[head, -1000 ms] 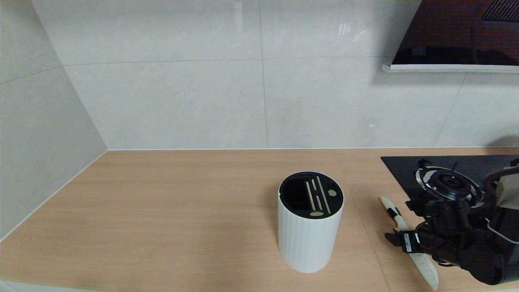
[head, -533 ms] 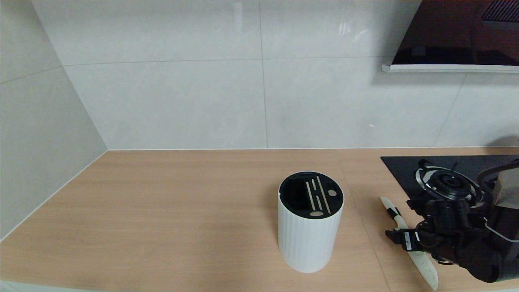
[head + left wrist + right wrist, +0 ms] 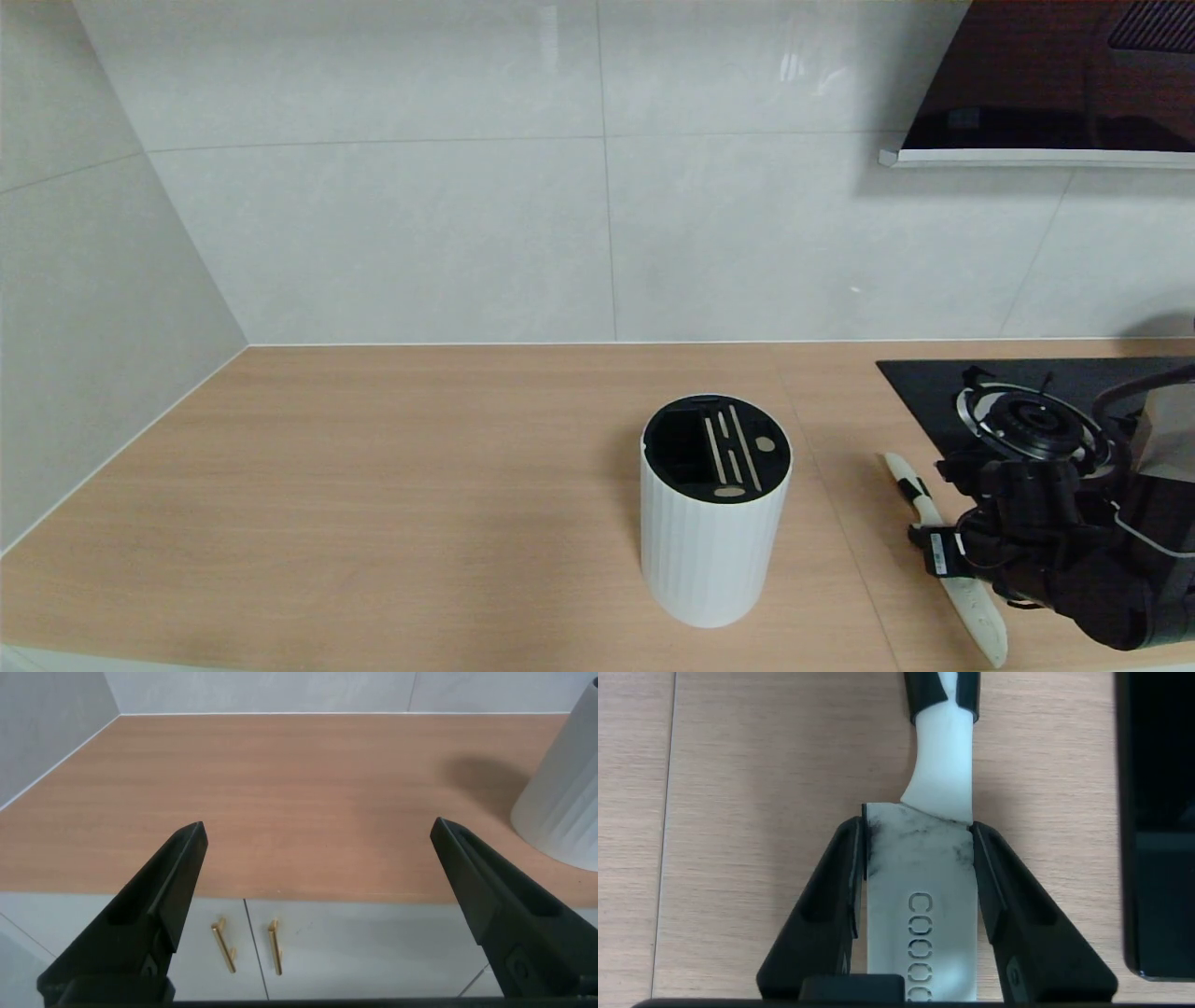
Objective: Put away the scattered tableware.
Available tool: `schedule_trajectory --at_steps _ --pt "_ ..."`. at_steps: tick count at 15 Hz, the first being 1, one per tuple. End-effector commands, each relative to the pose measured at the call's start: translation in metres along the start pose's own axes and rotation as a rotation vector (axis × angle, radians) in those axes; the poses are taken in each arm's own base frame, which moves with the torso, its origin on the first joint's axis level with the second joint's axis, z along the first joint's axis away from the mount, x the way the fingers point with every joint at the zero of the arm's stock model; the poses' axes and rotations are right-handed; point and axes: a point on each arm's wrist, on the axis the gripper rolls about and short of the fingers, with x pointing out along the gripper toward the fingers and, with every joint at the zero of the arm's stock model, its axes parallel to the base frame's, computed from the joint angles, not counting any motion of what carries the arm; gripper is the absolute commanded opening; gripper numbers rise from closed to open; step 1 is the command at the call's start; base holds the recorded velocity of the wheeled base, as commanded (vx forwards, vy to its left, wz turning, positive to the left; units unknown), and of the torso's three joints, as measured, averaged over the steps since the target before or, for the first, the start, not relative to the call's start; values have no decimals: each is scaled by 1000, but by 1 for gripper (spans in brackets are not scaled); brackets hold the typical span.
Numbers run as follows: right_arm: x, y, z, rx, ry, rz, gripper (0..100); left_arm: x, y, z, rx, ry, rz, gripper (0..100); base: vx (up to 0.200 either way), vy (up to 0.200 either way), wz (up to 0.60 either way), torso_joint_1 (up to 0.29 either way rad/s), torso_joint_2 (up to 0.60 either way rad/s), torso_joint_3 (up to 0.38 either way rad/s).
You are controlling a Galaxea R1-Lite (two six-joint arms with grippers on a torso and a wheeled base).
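We record the knife [image 3: 973, 611] lying flat on the wooden counter [image 3: 420, 485], right of the white ribbed holder [image 3: 714, 523] and apart from it, just beside the near-left corner of the black stove [image 3: 924, 387]. Its long axis runs diagonally: the narrow handle with a black band points far and left, the broad pale blade points near and right, towards the counter's front edge. The right gripper [image 3: 936, 523] sits low over the knife, clenched on it. In the right wrist view the two black fingers [image 3: 842, 873] press against opposite edges of the smudged blade [image 3: 923, 915], just short of where it narrows into the handle, and the blade lies against the wood beneath. The right gripper [image 3: 918, 849] grips across the blade's width, square to the long axis. The holder stands upright, its black top showing one wide opening on the left and narrow slots on the right. The left gripper [image 3: 318, 859] hangs released, fingers [image 3: 173, 891] spread wide, over the counter's near edge, well left of the holder [image 3: 565, 793]; cabinet doors with gold pulls [image 3: 220, 945] show below it. We see nothing between those fingers.
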Motion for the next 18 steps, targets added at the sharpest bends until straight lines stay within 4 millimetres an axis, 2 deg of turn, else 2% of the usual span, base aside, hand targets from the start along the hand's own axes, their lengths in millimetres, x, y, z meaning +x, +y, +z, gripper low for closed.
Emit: schedule_trajectory --at_steps 1,5,7,11,13,14,15,16,17,18 --pt "0 0 -2 -1 9 1 0 0 0 0 0 0 1 100 0 0 0 0 0 0" --pt "-4 0 4 3 -25 0 0 0 0 0 1 -1 1 100 0 0 0 0 0 0" --pt "-11 -1 13 10 -83 -3 0 0 0 0 1 0 1 100 0 0 0 0 0 0" --pt "-35 -5 36 26 -191 -36 0 0 0 2 4 -12 1 100 0 0 0 0 0 0" --pt "-51 -6 49 31 -258 -35 0 -6 0 20 0 -72 -5 100 0 0 0 0 0 0" --pt "-66 -7 67 39 -344 -35 0 -11 0 44 10 -89 -49 100 0 0 0 0 0 0" --pt "-73 -7 82 43 -397 -33 0 -6 -1 62 20 -27 -112 100 0 0 0 0 0 0" --pt "-79 -8 104 48 -452 -33 0 8 -4 92 35 39 -204 100 0 0 0 0 0 0" --pt "-81 -8 115 49 -465 -32 0 19 -5 106 34 72 -243 100 0 0 0 0 0 0" --pt "-85 -8 140 53 -488 -28 0 51 -8 147 26 119 -313 100 0 0 0 0 0 0"
